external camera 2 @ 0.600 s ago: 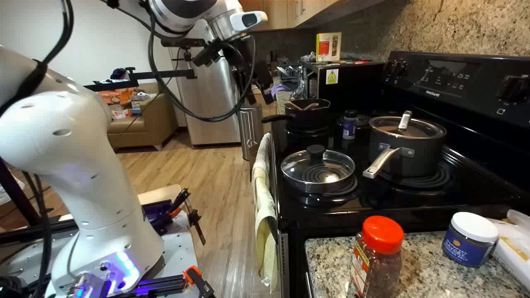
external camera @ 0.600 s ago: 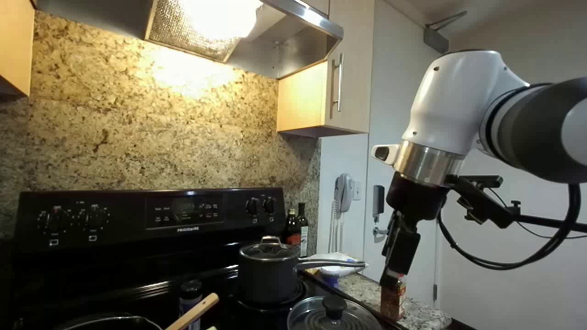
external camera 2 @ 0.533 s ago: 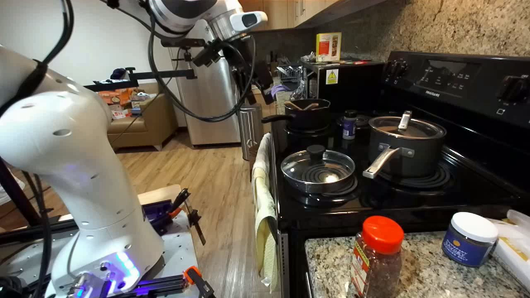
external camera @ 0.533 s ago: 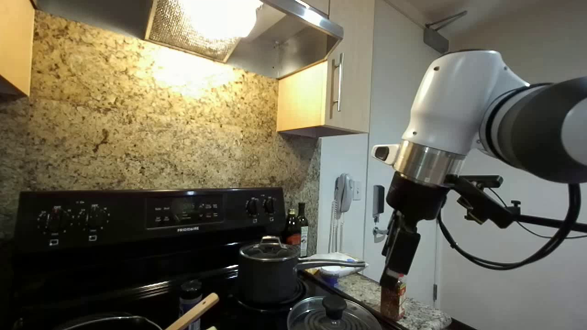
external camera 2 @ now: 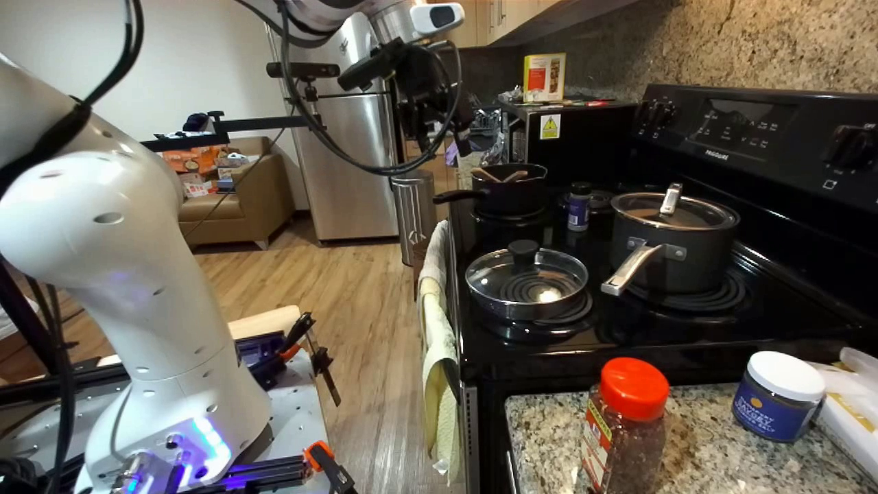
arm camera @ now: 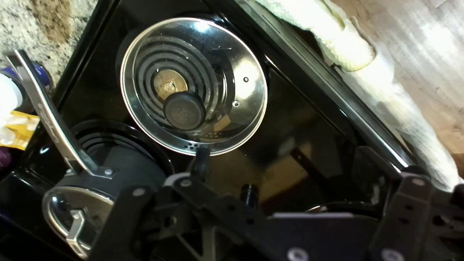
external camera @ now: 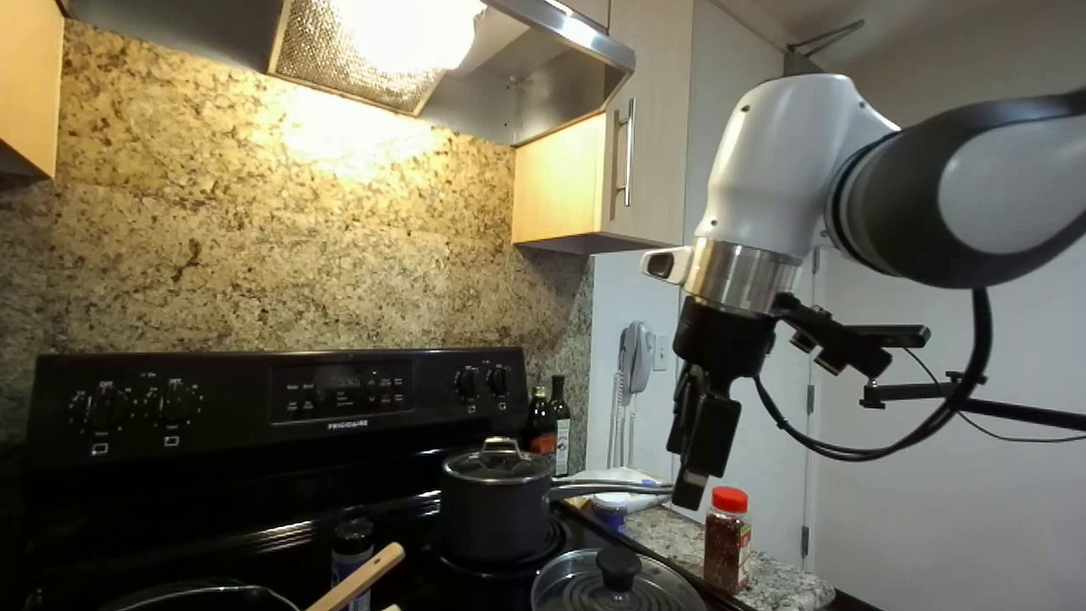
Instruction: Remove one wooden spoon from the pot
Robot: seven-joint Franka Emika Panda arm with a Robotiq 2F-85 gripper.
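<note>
Two pale wooden utensils lean in the dark pot (external camera 2: pixel 511 195) at the far end of the stove; I cannot tell which is the wooden spoon. Their handles (external camera 2: pixel 485 174) (external camera 2: pixel 516 176) rest on its rim. In an exterior view one wooden handle (external camera: pixel 361 579) rises over the pot rim (external camera: pixel 254 589), and a second tip (external camera: pixel 391 608) barely shows; their bowls are hidden. My gripper (external camera: pixel 691 492) hangs in the air above the stove's front, apart from the pot. It also shows in an exterior view (external camera 2: pixel 444 143). In the wrist view my gripper (arm camera: pixel 290 165) is open and empty, fingers wide apart.
A glass lid (external camera 2: pixel 527 285) and a lidded saucepan (external camera 2: pixel 672 240) with a handle stand on the stove. A small bottle (external camera 2: pixel 578 207) stands near the dark pot. A red-capped jar (external camera 2: pixel 625 425) and a white-lidded jar (external camera 2: pixel 778 398) stand on the counter. A towel (external camera 2: pixel 437 343) hangs in front.
The arm and gripper have moved left and slightly up in an exterior view, and right and up, nearer the dark pot, in an exterior view. The utensils and pots have not moved.
</note>
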